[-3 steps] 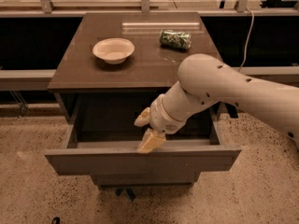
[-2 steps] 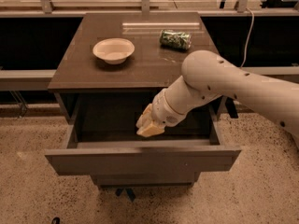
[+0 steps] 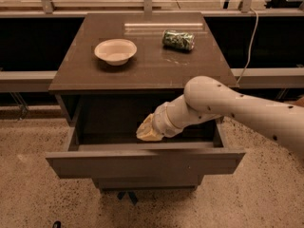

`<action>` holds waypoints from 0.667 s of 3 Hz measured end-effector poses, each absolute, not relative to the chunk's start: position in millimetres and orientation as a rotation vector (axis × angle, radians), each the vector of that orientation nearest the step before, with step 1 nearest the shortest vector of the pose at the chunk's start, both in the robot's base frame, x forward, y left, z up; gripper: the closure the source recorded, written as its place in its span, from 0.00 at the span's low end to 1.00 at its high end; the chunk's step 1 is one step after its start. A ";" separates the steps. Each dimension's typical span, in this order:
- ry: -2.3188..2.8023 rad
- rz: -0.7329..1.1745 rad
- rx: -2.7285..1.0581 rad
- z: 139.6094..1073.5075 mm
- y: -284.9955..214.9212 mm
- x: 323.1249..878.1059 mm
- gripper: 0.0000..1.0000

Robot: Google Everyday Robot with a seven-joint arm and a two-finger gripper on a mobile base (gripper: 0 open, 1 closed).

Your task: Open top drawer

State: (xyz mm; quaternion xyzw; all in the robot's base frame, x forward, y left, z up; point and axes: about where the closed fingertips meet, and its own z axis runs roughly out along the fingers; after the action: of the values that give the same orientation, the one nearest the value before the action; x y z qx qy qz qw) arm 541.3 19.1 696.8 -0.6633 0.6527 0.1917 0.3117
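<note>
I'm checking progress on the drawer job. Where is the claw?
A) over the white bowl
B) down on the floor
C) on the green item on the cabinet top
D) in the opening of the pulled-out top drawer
D: the claw is in the open top drawer, just behind its front panel and well below the white bowl.

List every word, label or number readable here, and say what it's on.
None can be read.
Green can on the cabinet top: print too blurred to read.
White bowl, open top drawer, hand reaching into it: no markings show.
</note>
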 end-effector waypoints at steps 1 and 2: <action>1.658 0.473 -1.734 679.2 25.1 546.2 1.00; 1.553 0.485 -1.772 664.1 31.6 558.3 1.00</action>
State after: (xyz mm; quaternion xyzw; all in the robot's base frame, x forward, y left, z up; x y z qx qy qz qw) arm 558.3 31.6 664.1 -0.6872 0.6023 0.1882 0.3598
